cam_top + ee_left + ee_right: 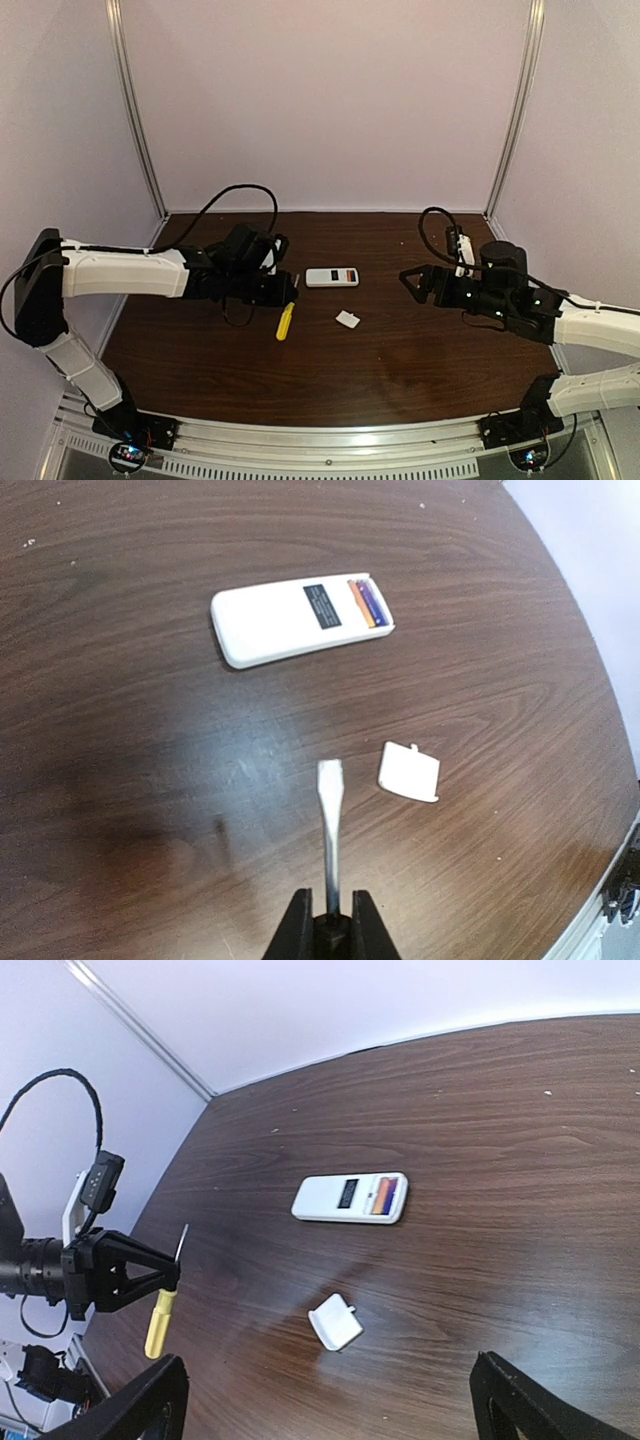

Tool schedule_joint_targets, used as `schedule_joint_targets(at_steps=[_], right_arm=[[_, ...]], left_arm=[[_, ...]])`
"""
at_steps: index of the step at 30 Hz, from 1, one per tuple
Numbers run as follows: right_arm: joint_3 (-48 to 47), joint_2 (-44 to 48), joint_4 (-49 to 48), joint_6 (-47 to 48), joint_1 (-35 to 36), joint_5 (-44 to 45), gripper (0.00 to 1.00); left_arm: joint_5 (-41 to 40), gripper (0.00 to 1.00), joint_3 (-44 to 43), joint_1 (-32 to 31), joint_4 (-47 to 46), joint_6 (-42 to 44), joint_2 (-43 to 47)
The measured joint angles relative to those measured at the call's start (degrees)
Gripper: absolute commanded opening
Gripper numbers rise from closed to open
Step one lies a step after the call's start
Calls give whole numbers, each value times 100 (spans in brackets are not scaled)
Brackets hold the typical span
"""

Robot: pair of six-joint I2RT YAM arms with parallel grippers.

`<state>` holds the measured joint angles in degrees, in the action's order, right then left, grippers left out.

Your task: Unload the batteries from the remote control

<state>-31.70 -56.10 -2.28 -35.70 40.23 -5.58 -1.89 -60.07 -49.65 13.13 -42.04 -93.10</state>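
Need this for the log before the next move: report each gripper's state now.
Left gripper: shut on the yellow-handled screwdriver.
Right gripper: open, holding nothing.

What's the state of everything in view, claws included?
Remote: lying flat, battery compartment open.
Batteries: seated in remote.
Lid: off, lying apart from remote.
Screwdriver: held by the top of its handle, blade short of remote.
Left claw: shut on screwdriver.
Right claw: open, empty.
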Motion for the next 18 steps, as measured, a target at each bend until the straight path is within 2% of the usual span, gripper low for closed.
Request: schedule_joint_targets(at_steps=[6, 11, 18], right_arm=[[155, -96, -957, 114, 551, -160, 99], [146, -520, -1670, 330, 1134, -153, 99], [-7, -1231, -2190, 621, 1777, -133, 99]], left_arm=[[223, 0, 741, 160, -776, -140, 721], [439, 0, 1296, 234, -1545, -356, 1187], [933, 0, 1904, 317, -2782, -857, 1355]])
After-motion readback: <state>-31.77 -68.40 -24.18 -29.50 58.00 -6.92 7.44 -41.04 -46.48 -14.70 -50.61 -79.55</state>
